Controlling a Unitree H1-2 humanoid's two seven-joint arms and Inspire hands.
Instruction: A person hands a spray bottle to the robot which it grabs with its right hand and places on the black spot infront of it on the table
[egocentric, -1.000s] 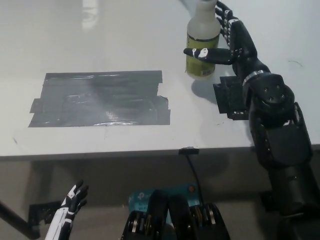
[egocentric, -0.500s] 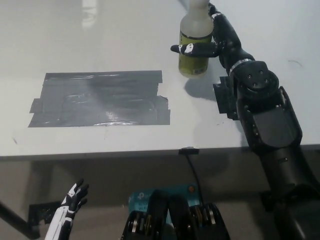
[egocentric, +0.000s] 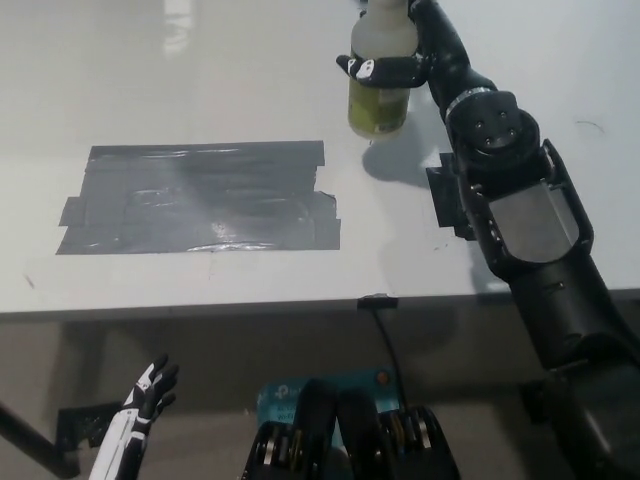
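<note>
Spray bottle (egocentric: 380, 70) upright, gripped by right robot hand (egocentric: 412, 55), above table (egocentric: 200, 60)

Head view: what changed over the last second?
The black right hand, shut on the translucent spray bottle with yellow-green liquid, carried it left and farther up the white table. The dark tape patch and the white left hand, low beside the table, stayed put.

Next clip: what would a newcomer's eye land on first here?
The black right hand at the top, fingers wrapped round a spray bottle that casts a shadow on the white table. Then the big grey taped patch left of centre, nothing on it. The white left hand hangs below the table edge, lower left.
</note>
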